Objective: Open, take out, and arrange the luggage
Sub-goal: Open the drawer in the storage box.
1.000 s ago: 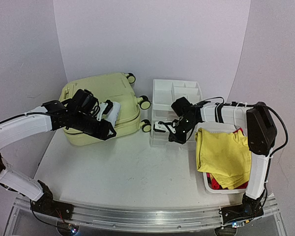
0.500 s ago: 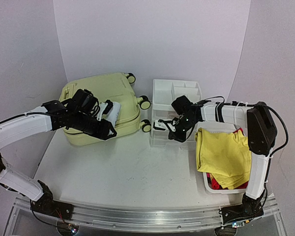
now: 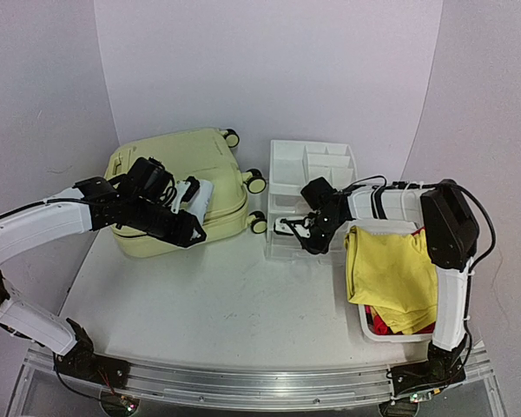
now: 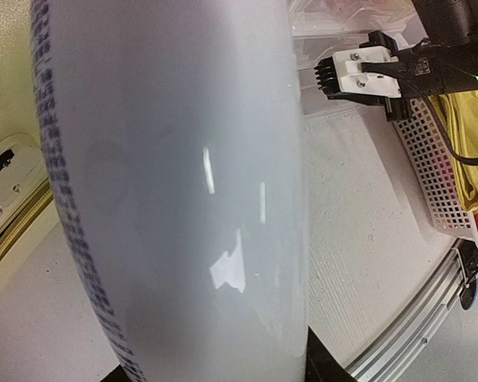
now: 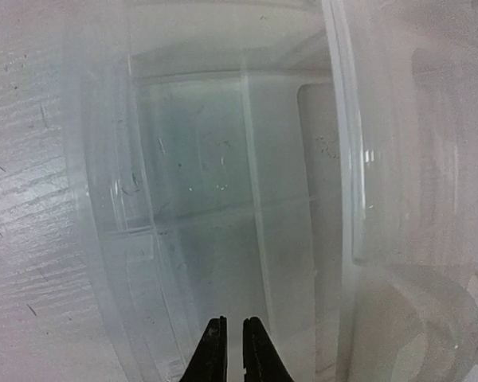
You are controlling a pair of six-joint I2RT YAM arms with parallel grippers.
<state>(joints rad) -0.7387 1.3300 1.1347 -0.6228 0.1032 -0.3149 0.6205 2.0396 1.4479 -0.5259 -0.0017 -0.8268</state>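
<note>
Here, left jaws hold a smooth white object.

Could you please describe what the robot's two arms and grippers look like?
Both the left arm and right arm have white links joined by black joints, with thin black cables alongside. The left gripper and right gripper are black with white plates; the right one's jaws end in slim black tips.
</note>
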